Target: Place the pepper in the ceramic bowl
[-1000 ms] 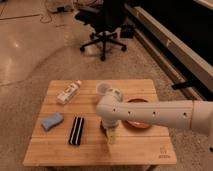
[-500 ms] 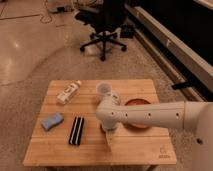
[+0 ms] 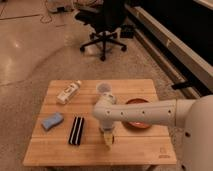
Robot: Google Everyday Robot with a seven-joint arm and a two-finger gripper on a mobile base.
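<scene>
The ceramic bowl (image 3: 141,119) is a wide orange-red dish on the right half of the wooden table (image 3: 60,150); my white arm crosses in front of it and hides its middle. My gripper (image 3: 107,139) points down at the table's front centre, left of the bowl and right of the striped bar. The pepper does not show; it may be hidden under the gripper or arm.
A black-and-white striped bar (image 3: 76,130) and a blue sponge (image 3: 52,121) lie at the left. A white bottle (image 3: 68,92) lies at the back left and a small translucent cup (image 3: 103,88) stands at the back centre. An office chair (image 3: 104,30) stands beyond the table.
The gripper has shifted slightly left and a little lower toward the table's front. The other objects have not moved.
</scene>
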